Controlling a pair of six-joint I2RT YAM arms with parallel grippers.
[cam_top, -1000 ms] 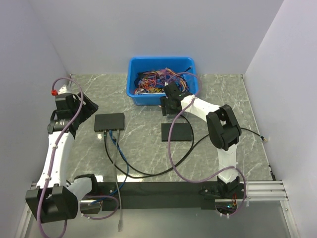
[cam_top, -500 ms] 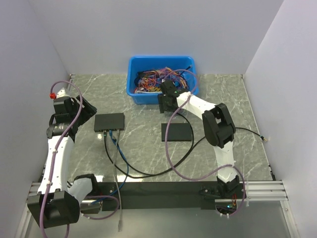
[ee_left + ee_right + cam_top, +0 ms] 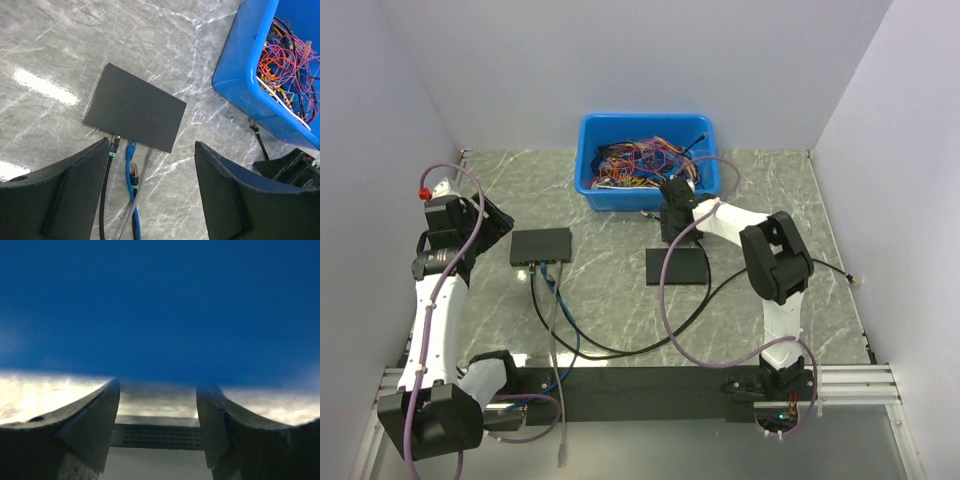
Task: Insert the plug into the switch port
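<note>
The left tool point(image 3: 152, 145) hangs released and empty above the switch point(image 3: 134, 114), which lies flat on the tabletop point(image 3: 60, 45). The port row point(image 3: 131, 141) runs along the switch's near edge, with black, blue and grey cables point(image 3: 131, 155) plugged in. Further right, what looks like a loose plug point(image 3: 254, 127) lies just beside the bin point(image 3: 235, 75). The right tool point(image 3: 157, 390) is released, nothing between its fingers, close against the bin's wall.
</note>
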